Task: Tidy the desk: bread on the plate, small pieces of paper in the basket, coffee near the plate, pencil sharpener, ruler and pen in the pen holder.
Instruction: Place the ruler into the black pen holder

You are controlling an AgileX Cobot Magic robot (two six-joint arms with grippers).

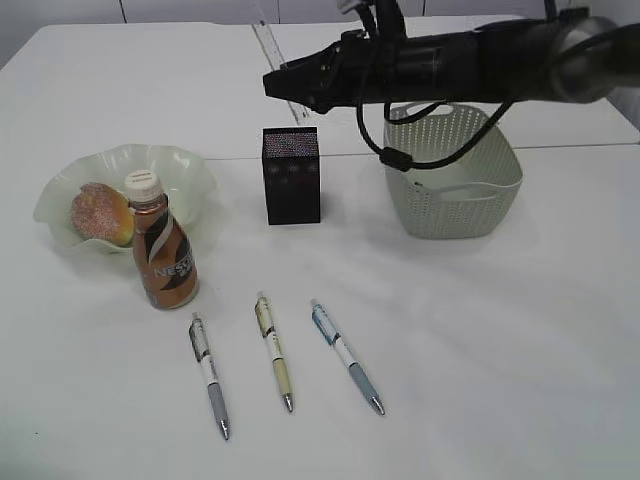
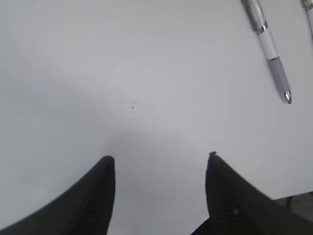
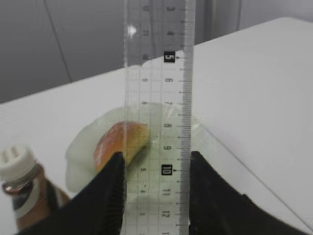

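exterior: coffee (image 1: 164, 252) reads "NES…", beside plate (image 1: 185, 170) holding bread (image 1: 101, 213); right arm level above pen holder (image 1: 291, 174) | left wrist: left end effector (image 2: 161, 161) released over bare tabletop (image 2: 146, 73) | right wrist: right end effector (image 3: 156, 161) clamps upright ruler (image 3: 159, 98), "5", "10"

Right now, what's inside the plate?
The bread lies in the plate. The coffee stands in front and covers the plate's near right edge, so anything there can't be seen.
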